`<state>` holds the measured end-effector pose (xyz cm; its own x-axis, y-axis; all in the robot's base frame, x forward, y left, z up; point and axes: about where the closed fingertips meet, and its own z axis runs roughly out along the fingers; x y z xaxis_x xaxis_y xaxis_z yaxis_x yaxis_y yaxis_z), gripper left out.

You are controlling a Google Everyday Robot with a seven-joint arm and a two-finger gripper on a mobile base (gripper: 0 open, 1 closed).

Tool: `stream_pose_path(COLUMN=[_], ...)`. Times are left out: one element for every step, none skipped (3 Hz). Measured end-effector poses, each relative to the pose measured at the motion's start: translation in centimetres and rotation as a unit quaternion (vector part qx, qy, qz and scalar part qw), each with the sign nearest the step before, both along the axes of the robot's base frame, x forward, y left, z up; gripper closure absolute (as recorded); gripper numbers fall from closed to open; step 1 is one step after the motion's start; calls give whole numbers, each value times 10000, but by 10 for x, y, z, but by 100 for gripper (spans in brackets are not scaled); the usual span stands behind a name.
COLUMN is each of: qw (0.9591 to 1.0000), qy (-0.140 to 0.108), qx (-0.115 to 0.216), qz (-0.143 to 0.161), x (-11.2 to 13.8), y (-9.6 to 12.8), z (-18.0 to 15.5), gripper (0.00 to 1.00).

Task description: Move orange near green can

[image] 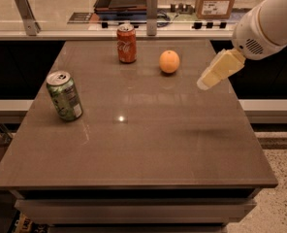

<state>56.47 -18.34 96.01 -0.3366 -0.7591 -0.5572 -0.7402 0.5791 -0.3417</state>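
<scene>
Brown table [148,144], red Coca-Cola can [127,43], orange [169,61], green can [65,95], gripper [204,84] hovering near orange (grip unclear).

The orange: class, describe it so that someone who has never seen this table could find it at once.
On the brown table, look near the far edge, where a red can stands. The orange sits just right of it, left of the gripper. It alone is round and orange.

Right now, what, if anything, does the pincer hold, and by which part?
Nothing. The pincer hangs in the air beside the orange, apart from it.
</scene>
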Motion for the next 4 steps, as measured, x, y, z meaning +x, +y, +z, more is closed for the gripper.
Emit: stream_pose_path(qw=[9998, 9997, 9996, 9988], qy=[38, 94, 148, 192], qx=[188, 207, 220, 439], qz=[-93, -76, -46, 48], x=[11, 30, 48, 68], y=[4, 18, 30, 45], z=[-12, -22, -30, -42], gripper=[0, 0, 0, 0])
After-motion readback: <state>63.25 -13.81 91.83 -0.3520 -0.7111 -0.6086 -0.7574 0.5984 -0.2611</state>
